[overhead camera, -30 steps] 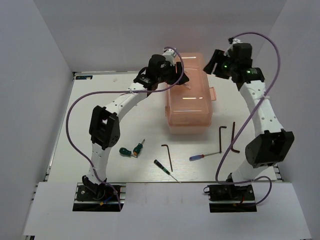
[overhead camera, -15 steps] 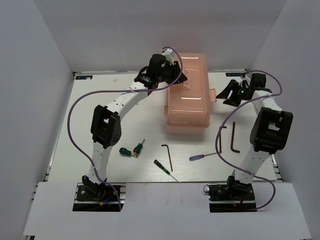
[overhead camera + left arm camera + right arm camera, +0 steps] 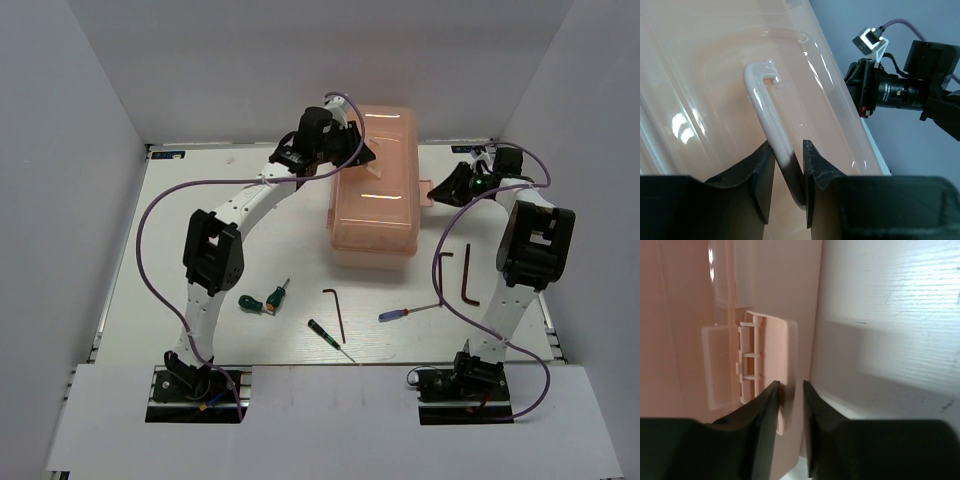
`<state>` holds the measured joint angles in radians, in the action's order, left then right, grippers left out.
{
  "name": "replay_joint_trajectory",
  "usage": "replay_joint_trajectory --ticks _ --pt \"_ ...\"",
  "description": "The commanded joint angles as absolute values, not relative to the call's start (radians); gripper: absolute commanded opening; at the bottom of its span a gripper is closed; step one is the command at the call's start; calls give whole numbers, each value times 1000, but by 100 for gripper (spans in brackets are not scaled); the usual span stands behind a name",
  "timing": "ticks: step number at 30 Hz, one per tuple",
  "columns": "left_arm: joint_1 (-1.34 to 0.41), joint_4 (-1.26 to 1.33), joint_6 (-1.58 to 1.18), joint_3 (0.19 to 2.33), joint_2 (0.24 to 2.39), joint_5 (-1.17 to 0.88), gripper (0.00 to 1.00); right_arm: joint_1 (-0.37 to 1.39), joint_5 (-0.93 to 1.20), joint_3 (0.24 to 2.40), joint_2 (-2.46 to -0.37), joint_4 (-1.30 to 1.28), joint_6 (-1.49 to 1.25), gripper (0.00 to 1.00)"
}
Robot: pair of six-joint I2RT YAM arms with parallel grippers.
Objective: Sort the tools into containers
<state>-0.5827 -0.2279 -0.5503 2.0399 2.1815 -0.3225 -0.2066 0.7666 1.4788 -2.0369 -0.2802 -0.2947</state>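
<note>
The salmon-pink toolbox [image 3: 375, 190] lies closed at the table's centre back. My left gripper [image 3: 362, 152] is shut on its pale lid handle [image 3: 759, 92], which runs between the fingers in the left wrist view, gripper [image 3: 788, 152]. My right gripper [image 3: 438, 189] is at the box's right side, its jaws closed on the edge of the front latch [image 3: 767, 357], gripper [image 3: 790, 390]. On the table lie two stubby green screwdrivers [image 3: 250, 303] [image 3: 276, 295], a slim green one [image 3: 328, 338], a blue-and-red one [image 3: 405, 313] and hex keys [image 3: 336, 310] [image 3: 444, 272] [image 3: 468, 278].
White walls close in the table on three sides. The tools lie in a loose row between the toolbox and the arm bases. Purple cables loop over both arms [image 3: 150, 230]. The right arm's wrist camera [image 3: 900, 90] shows beyond the box in the left wrist view.
My right arm has come down from high at the back to the toolbox's right side and closed in on the latch. My left gripper stays on the lid handle.
</note>
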Motion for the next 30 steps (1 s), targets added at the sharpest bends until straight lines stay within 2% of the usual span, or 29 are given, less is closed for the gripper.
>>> replay_joint_trajectory --ticks 1,4,5,6,8,22,30 --pt "-589 -227 -534 2095 2201 -383 14 -204 819 1529 -2060 -265 -291 28" --pt "-589 -216 -552 2134 2212 -393 10 -201 819 1543 -2069 -274 -281 13" --pt "-589 -216 -552 2134 2212 -393 6 -199 815 1549 -2066 -281 -264 3" --pt "-589 -216 -552 2144 2201 -393 4 -201 810 1557 -2065 -287 -253 0" --pt "-580 -227 -563 2145 2183 -381 0 -202 792 1566 -2057 -294 -247 0" --pt "-447 -371 -511 2117 1918 -137 0 -213 546 1700 -2065 -413 -164 0" --pt "-394 -477 -397 1918 1740 46 0 -219 506 1718 -2079 -442 -147 0"
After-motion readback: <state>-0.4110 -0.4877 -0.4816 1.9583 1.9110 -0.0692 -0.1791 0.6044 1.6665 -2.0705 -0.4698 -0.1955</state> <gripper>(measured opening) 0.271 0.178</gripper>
